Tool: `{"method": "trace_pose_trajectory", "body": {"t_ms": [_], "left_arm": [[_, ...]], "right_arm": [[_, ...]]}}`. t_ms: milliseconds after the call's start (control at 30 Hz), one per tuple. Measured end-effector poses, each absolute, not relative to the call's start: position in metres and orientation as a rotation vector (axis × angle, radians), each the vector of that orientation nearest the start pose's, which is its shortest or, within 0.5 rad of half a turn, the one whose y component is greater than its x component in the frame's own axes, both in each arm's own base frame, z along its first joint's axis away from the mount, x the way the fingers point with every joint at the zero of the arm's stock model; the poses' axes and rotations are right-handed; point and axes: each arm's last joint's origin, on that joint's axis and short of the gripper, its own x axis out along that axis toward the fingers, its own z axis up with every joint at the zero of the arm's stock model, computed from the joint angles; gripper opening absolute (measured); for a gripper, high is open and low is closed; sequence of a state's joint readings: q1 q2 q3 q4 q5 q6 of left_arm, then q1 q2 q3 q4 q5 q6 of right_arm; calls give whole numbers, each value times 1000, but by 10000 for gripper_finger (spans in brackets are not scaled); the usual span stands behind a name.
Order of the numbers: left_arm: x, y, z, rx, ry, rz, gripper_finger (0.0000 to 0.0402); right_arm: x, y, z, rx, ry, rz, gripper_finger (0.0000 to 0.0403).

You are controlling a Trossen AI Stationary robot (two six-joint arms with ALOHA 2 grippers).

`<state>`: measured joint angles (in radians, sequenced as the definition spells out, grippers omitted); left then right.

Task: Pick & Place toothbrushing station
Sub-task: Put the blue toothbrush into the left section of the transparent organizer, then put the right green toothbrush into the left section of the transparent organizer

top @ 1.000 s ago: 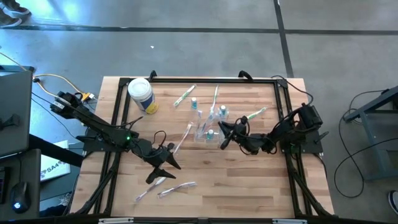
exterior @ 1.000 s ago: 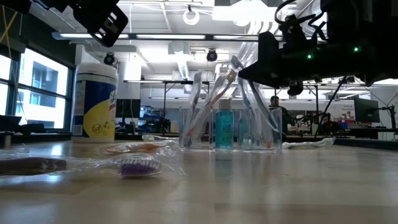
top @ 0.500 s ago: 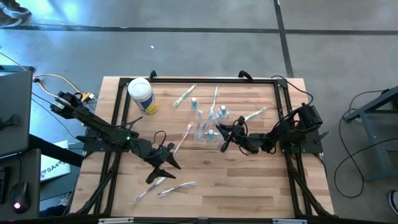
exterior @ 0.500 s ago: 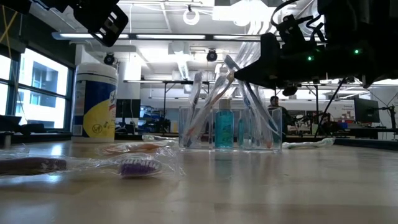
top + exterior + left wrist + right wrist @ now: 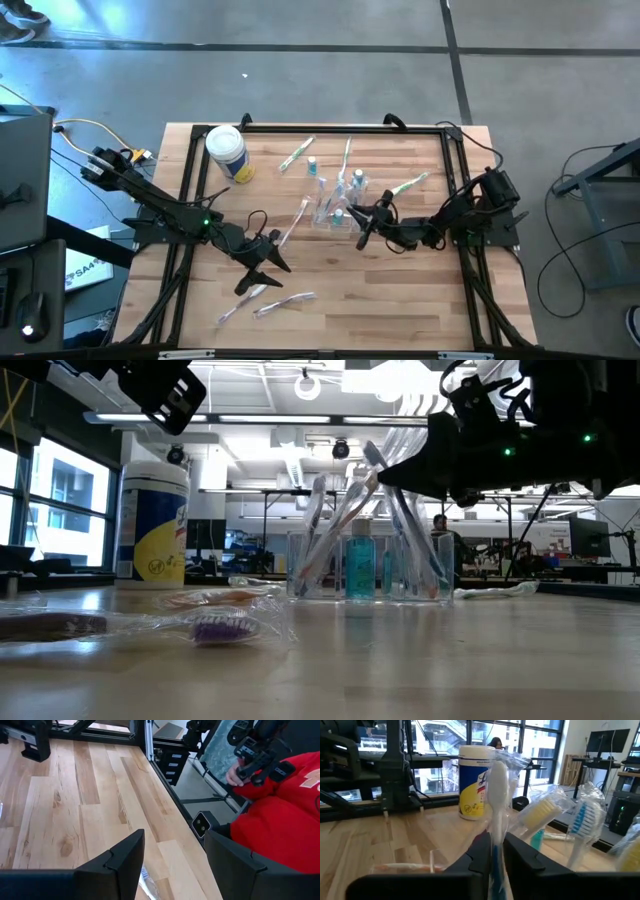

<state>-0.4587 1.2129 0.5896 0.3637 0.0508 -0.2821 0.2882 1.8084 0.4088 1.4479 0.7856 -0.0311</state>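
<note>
The toothbrushing station [image 5: 365,565], a clear boxy holder, stands mid-table [image 5: 335,205] with several wrapped toothbrushes leaning in it and a teal bottle [image 5: 360,565]. My right gripper [image 5: 358,222] reaches in level from the table's right side, at the brushes' upper ends [image 5: 392,470], and is shut on one wrapped toothbrush [image 5: 496,790]. My left gripper [image 5: 262,262] hangs open above the near-left part of the table, touching nothing. Its fingers stand wide apart in the left wrist view [image 5: 175,865]. My right gripper pinches the wrapped toothbrush's handle [image 5: 495,845] between its two fingers, a little below the white head. The fingers come in level from the table's right and lie across the brush. The brush stands head up; its lower end is hidden in the right wrist view.
A white tub with a yellow label [image 5: 227,152] stands at the far left. Loose wrapped toothbrushes lie at the far side [image 5: 297,153], at the right [image 5: 410,184] and near the front [image 5: 285,300]. A person in red [image 5: 280,805] sits beyond the table's edge.
My right gripper has rolled a little about the line along which it points. It has also shifted slightly toward the table's near edge, still at the top of the brush. My left gripper has kept still.
</note>
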Motion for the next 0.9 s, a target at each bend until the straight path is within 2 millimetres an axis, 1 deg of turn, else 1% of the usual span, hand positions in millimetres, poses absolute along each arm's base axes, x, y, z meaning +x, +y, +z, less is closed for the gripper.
{"method": "trace_pose_trajectory", "body": {"t_ms": [133, 367, 500, 600, 733, 900], "left_arm": [[228, -114, 232, -221, 326, -467, 207], [228, -114, 232, -221, 327, -466, 207], [228, -114, 232, -221, 327, -467, 207], [228, -114, 232, -221, 327, -467, 207], [228, -114, 232, -221, 327, -467, 207], [228, -114, 232, -221, 326, -463, 207]], "right_arm": [[265, 57, 133, -4, -34, -521, 81], [263, 59, 133, 0, -32, -598, 184], [259, 67, 138, -39, -34, -634, 225], [254, 76, 147, -67, -45, -639, 235], [243, 89, 169, -70, -80, -646, 232], [225, 105, 186, -119, -40, -686, 229]]}}
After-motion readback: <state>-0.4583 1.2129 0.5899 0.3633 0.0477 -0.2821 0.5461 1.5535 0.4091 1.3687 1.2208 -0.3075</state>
